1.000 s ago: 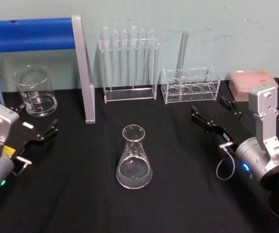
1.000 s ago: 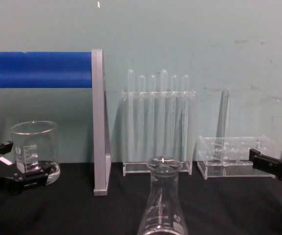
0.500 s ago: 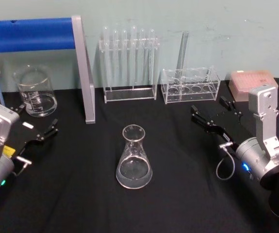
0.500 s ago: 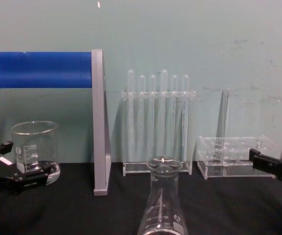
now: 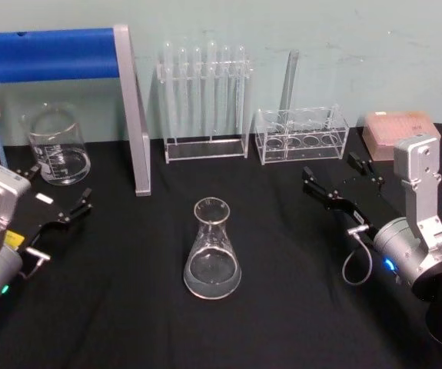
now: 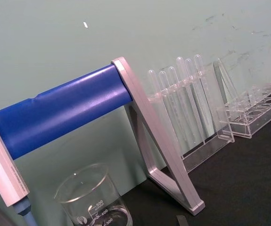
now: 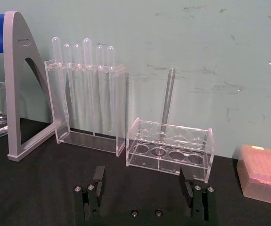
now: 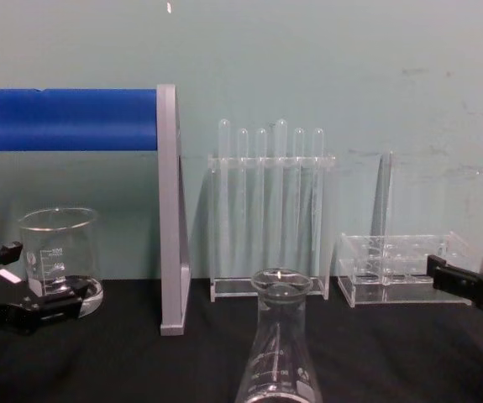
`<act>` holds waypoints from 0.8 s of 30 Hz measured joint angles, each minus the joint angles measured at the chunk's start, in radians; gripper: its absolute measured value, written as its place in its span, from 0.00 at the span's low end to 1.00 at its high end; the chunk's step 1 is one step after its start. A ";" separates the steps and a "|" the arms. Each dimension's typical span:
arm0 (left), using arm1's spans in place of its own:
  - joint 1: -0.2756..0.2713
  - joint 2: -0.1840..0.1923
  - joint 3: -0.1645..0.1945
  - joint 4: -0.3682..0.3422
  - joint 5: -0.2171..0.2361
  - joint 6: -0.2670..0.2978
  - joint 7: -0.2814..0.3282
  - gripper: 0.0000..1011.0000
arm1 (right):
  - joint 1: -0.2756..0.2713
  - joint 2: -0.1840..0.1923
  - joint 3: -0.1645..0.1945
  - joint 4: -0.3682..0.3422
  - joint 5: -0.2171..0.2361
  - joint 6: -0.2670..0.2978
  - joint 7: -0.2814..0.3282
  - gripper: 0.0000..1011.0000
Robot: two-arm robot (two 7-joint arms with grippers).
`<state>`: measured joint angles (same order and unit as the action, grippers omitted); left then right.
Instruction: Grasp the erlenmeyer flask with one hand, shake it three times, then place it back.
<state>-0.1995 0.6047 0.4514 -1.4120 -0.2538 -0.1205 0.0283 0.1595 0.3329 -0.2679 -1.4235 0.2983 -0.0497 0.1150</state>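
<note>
The erlenmeyer flask [image 5: 212,250] stands upright and untouched on the black table, near its middle; in the chest view the flask [image 8: 279,353] shows close up with white graduation marks. My left gripper [image 5: 61,187] rests open at the left, well apart from the flask, with a beaker just beyond it; the chest view has this gripper [image 8: 29,279] at the left edge. At the right my right gripper [image 5: 330,167] is also open and holds nothing. In the right wrist view its two fingers [image 7: 99,175] stand wide apart above the black tabletop.
A glass beaker [image 5: 55,146] sits at the back left beside a grey stand with a blue roll [image 5: 51,54]. A rack of test tubes [image 5: 205,100], a low acrylic rack [image 5: 301,134] and a pink tip box [image 5: 397,131] line the back.
</note>
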 joint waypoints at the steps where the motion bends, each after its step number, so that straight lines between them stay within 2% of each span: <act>1: 0.000 0.000 0.000 0.000 0.000 0.000 0.000 0.99 | 0.000 0.000 0.000 0.000 0.000 0.000 0.000 0.99; 24: 0.000 0.000 0.000 0.000 0.000 0.000 0.000 0.99 | 0.000 0.000 0.000 0.000 0.000 0.000 0.000 0.99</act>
<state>-0.1996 0.6047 0.4514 -1.4119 -0.2539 -0.1205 0.0283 0.1595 0.3328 -0.2679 -1.4235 0.2983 -0.0496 0.1149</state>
